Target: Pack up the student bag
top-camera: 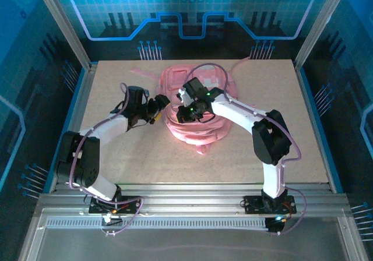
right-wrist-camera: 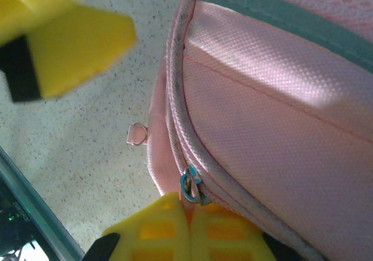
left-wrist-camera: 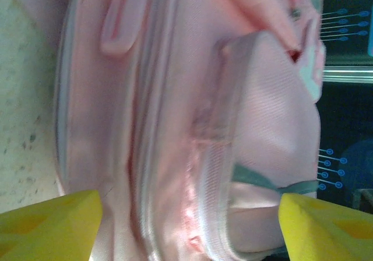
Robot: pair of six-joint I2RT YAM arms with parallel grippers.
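The pink bag (top-camera: 197, 106) lies flat on the tabletop (top-camera: 116, 162), right in front of both pincers. Its long axis runs away from the arm bases towards the far wall, and its straps trail out at that far end. What is inside it I cannot tell, since only the outer fabric, the zip lines and a mesh-faced pocket show. The left pincer (top-camera: 161, 103) stands at the bag's left flank with its yellow fingers (left-wrist-camera: 49, 226) spread well apart. The bag's side stretches across the gap just ahead of the tips, and I cannot tell whether they touch it. The right pincer (right-wrist-camera: 189, 229) reaches over the bag with its fingers pressed together. A small zip pull (right-wrist-camera: 191, 186) sits right at their tips on the bag's edge seam, though I cannot tell whether it is pinched. Just left of that pincer a little metal ring (right-wrist-camera: 137, 134) sits on a fabric tab at the bag's side edge.
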